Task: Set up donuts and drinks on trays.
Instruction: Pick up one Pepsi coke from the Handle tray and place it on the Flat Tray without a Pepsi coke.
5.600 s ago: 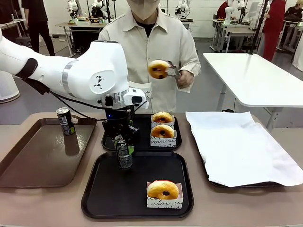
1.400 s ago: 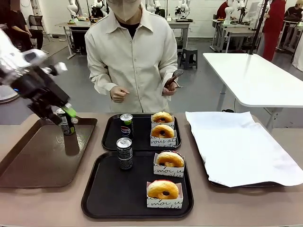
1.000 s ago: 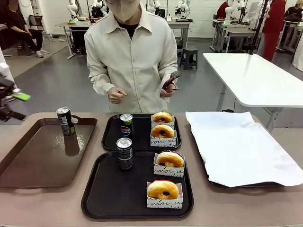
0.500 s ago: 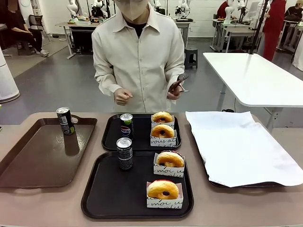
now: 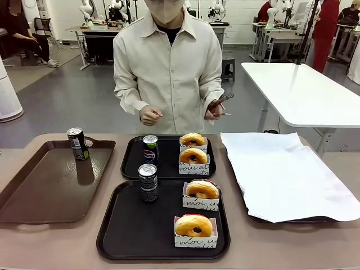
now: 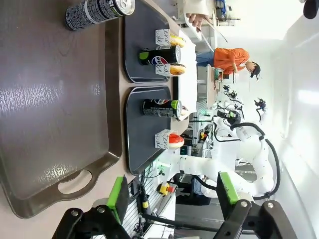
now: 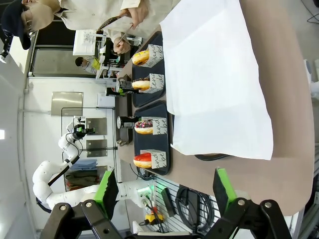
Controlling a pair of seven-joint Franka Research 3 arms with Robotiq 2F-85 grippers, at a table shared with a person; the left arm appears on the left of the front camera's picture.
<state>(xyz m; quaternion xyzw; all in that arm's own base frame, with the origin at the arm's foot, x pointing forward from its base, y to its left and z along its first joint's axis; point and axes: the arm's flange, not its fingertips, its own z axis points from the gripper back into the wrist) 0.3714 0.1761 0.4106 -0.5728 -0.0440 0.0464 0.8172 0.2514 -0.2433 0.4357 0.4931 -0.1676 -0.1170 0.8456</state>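
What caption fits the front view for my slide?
Two black trays, each with two donuts and one can; a third can waits on the brown tray.

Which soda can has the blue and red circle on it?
The can on the far black tray, beside the two donuts: the Pepsi can shows a blue-red logo. The near tray's can and the brown tray's can look dark with white print.

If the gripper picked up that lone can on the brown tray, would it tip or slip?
Probably tippy: the can is slim and tall, standing upright near the far edge of the brown tray. Its smooth, rounded wall looks slippery, so it could roll if knocked over. It likely feels stiff, though how full it is cannot be told.
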